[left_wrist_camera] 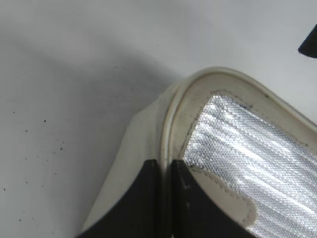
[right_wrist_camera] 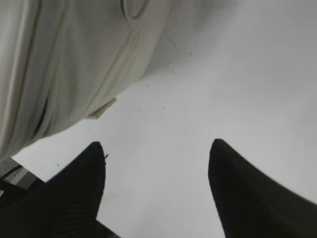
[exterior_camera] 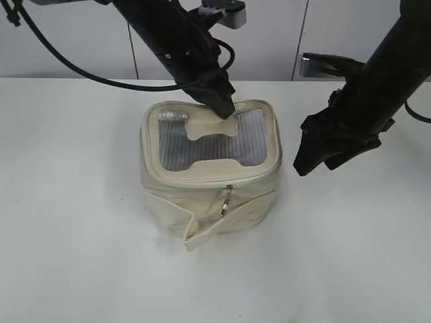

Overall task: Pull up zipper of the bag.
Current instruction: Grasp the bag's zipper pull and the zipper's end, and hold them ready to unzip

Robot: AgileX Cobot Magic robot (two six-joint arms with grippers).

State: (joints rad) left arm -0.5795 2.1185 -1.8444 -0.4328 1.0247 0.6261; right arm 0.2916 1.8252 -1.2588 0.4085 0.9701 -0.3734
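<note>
The cream bag (exterior_camera: 202, 208) stands mid-table with its grey mesh top window (exterior_camera: 202, 145) facing up. The zipper (exterior_camera: 215, 179) runs round the top panel rim, and a silver pull (exterior_camera: 227, 202) hangs at the front. My left gripper (exterior_camera: 224, 108) is at the back rim of the bag. In the left wrist view its jaws (left_wrist_camera: 166, 166) are shut on the bag's cream rim (left_wrist_camera: 171, 124). My right gripper (exterior_camera: 311, 160) hangs open and empty just right of the bag. Its jaws (right_wrist_camera: 156, 163) are over bare table, with the bag's side (right_wrist_camera: 74, 64) at upper left.
The bag's loose strap end (exterior_camera: 199, 237) sticks out at the front bottom and also shows in the right wrist view (right_wrist_camera: 102, 109). The white table (exterior_camera: 81, 256) spreads all round. White cabinet fronts (exterior_camera: 67, 40) stand behind.
</note>
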